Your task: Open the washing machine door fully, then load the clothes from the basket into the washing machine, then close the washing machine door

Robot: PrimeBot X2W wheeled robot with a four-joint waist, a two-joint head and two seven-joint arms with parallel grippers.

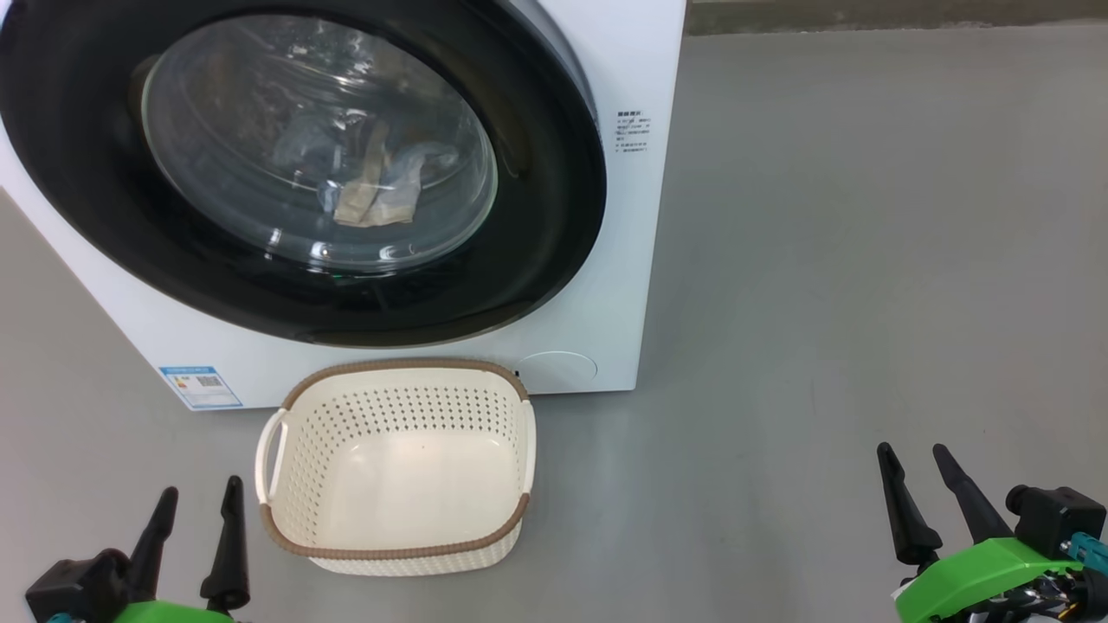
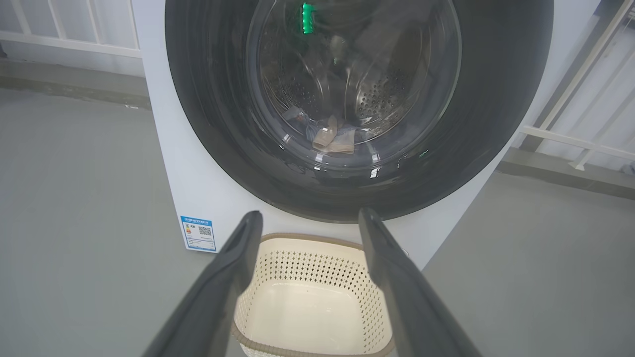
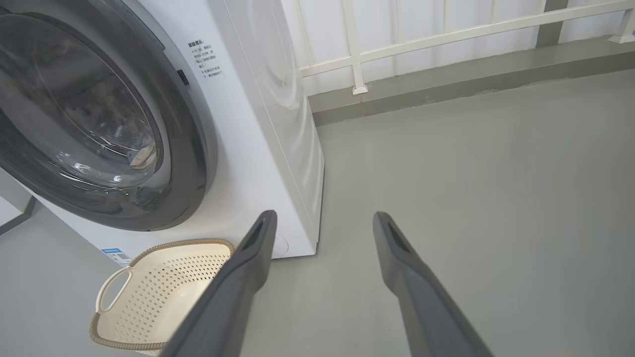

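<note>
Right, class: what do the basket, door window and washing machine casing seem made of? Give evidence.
Basket: cream moulded plastic, likely; evenly perforated walls, brown woven-look rim.
Door window: clear glass or hard plastic; glossy highlights, clothes visible through it.
Washing machine casing: smooth white painted metal, probably; faintly shiny.

A bare laundry corner, more utility space than furnished room.
A white front-loading washing machine [image 1: 623,69] stands straight on a smooth grey floor [image 1: 866,260], with a small perforated laundry basket [image 1: 407,407] just before it. Behind and beside the machine runs a white railing [image 3: 351,49] of slim bars set on a low grey kerb [image 3: 471,74]. Whether it belongs to a home cannot be told.
</note>
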